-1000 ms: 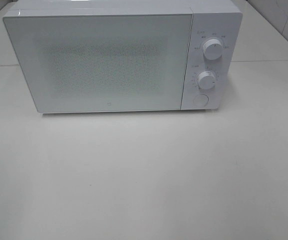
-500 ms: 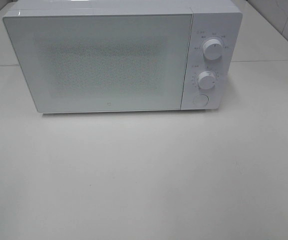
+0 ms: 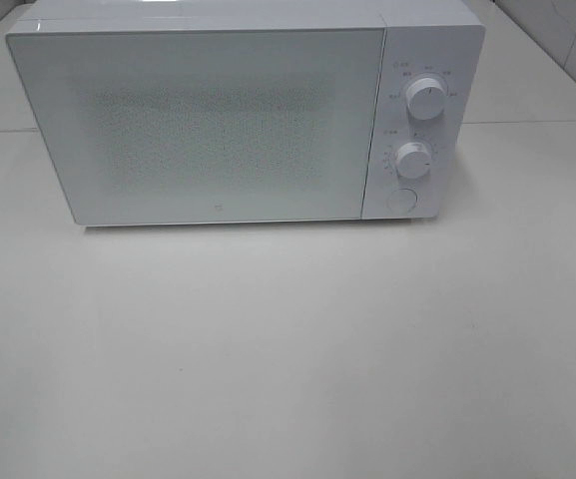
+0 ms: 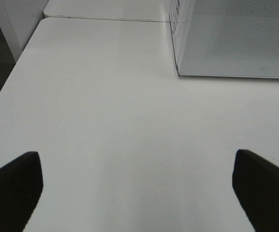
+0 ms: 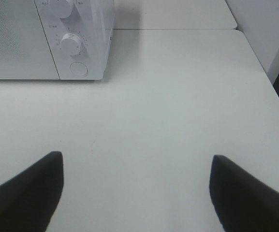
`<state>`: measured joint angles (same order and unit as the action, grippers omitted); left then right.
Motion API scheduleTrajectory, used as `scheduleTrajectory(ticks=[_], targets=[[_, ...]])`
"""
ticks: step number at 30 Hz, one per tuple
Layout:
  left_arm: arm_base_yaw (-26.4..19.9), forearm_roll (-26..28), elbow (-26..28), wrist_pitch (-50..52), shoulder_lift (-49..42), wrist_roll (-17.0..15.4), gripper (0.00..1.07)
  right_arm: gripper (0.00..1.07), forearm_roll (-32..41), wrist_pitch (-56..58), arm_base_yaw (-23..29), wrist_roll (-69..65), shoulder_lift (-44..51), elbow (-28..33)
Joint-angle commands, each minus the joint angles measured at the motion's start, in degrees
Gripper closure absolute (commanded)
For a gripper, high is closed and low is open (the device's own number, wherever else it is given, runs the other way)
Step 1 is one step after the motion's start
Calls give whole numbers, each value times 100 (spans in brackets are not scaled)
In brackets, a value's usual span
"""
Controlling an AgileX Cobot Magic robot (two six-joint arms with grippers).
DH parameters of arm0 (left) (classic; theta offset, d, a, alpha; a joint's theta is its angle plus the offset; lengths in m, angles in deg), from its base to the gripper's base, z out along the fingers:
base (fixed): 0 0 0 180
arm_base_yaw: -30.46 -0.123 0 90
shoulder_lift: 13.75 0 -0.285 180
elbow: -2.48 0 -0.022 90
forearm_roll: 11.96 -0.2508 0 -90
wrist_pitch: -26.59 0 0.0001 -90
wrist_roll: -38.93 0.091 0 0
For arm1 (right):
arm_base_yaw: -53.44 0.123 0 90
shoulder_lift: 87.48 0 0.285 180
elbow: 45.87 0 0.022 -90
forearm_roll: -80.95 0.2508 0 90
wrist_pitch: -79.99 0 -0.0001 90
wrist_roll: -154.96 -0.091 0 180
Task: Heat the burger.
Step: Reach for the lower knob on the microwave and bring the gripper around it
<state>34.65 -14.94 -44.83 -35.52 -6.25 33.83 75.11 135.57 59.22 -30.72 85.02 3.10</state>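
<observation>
Currently the left tool point(image 4: 137, 166) and right tool point(image 5: 137, 162) gape empty before the shut microwave point(image 3: 218, 120).

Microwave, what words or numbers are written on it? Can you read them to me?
Nothing on the microwave can be read.
Marks around the upper knob: too small and blurred.
Marks around the lower knob: too small and blurred.
Tiny round sign low on its front: too small to tell.
Label on its side: blurred.
</observation>
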Motion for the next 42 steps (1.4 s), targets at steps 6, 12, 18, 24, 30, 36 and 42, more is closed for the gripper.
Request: scheduleTrajectory(ticks=[6,12,18,24,30,36,42], targets=[[-11,23,-17,69,-86,-17,6,34,6,-52,-46,57,166,6],[-11,23,-17,69,-86,-17,6,34,6,-52,-46,57,166,6],[-11,23,-17,69,-86,-17,6,34,6,-52,-46,57,166,6],[-11,23,-17,69,-86,-17,6,34,6,-52,-46,57,166,6],[-11,23,-17,69,-86,-17,6,34,6,-52,-46,57,166,6],[-11,23,-17,69,-86,-17,6,32,6,-52,-46,57,166,6],[-11,23,-17,69,-86,-17,6,21,17,-109,-46,17,138,-52]])
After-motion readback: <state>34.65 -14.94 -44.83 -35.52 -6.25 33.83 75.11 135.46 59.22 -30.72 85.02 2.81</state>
